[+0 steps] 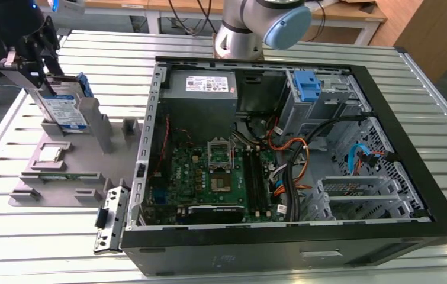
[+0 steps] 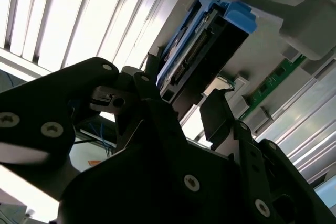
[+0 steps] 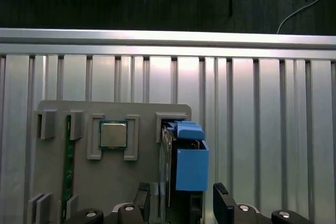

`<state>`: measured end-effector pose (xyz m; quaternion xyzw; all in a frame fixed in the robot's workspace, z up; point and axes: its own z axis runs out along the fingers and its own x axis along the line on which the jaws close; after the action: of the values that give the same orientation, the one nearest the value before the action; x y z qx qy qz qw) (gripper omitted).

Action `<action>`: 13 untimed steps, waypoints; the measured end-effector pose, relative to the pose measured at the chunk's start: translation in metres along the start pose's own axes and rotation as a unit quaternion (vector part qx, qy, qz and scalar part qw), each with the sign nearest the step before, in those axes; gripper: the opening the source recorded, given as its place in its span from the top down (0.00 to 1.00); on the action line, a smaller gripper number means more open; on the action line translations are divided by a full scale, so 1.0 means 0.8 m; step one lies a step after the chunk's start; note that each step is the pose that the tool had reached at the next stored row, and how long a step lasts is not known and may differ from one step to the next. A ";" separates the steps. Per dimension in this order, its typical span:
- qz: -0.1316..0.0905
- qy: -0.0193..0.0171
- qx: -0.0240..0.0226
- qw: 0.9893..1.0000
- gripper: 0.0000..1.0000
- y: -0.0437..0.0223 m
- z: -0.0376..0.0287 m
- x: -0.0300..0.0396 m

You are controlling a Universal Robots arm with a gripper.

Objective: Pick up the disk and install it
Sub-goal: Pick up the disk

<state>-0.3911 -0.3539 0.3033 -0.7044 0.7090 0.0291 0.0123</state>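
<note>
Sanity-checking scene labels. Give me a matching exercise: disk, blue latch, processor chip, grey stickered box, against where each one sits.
Things
1. disk
2. blue latch
3. processor chip
4. grey box with white sticker

Places
A. lying flat in a square pocket of the grey holder
B. upright at the drive bay inside the computer case
C. standing on edge on the grey holder, between the open fingers of the gripper
D. inside the computer case, next to the green board

Pairs: 1-C, 2-B, 3-A, 4-D
</note>
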 end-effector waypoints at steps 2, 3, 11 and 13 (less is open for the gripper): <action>-0.001 0.000 0.000 1.000 0.41 0.0002 0.0017 0.0001; -0.002 0.000 0.000 1.000 0.41 0.0002 0.0027 0.0002; -0.003 0.000 0.000 1.000 0.41 -0.0052 0.0053 0.0002; -0.003 0.000 0.000 1.000 0.41 -0.0057 0.0053 0.0002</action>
<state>-0.3866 -0.3538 0.2989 -0.7066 0.7069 0.0292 0.0122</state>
